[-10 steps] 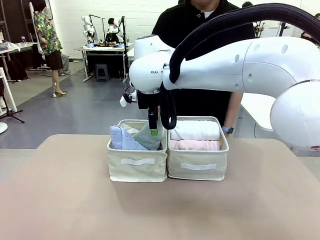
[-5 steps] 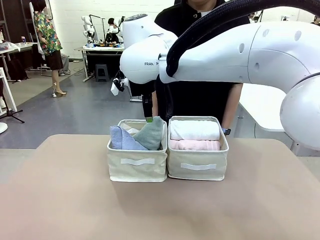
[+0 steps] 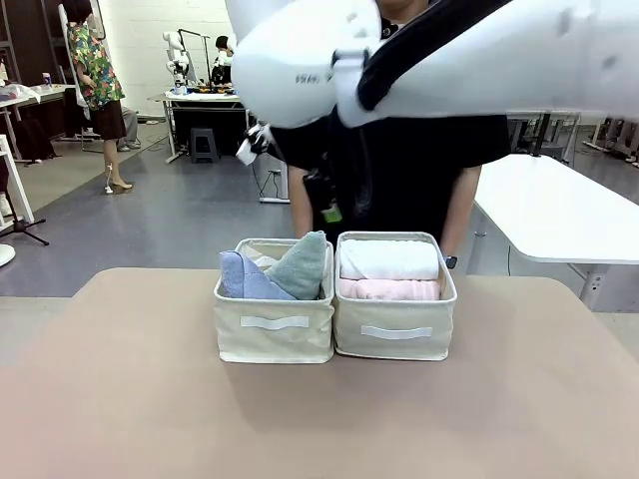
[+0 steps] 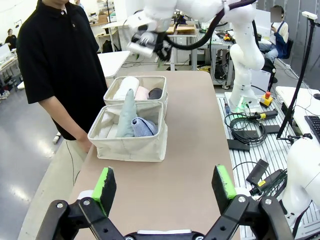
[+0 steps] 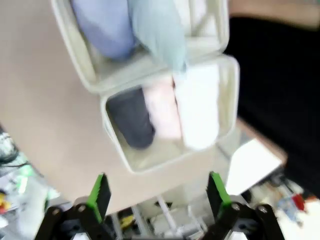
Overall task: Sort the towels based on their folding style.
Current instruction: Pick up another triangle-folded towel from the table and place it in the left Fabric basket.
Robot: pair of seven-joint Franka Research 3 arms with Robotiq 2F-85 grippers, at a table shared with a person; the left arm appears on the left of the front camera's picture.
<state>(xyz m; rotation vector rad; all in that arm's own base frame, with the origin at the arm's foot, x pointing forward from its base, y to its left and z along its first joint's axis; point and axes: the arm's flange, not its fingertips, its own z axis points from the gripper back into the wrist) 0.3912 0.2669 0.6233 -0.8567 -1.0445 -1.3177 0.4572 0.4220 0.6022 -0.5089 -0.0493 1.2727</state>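
Hovering right claw (image 5: 156,197) released, left claw (image 4: 166,185) released, towels (image 3: 389,259) binned.

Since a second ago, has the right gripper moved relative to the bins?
Yes. The right gripper has risen, from down at the pale teal towel in the left bin to well above it.

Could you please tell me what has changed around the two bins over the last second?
The right gripper, a second ago low at the teal cone towel in the left bin, has risen well clear with its arm and hangs open and empty above both bins. The teal towel stays in the bin beside the lavender-blue one. The right bin with the white and pink rolls is unchanged.
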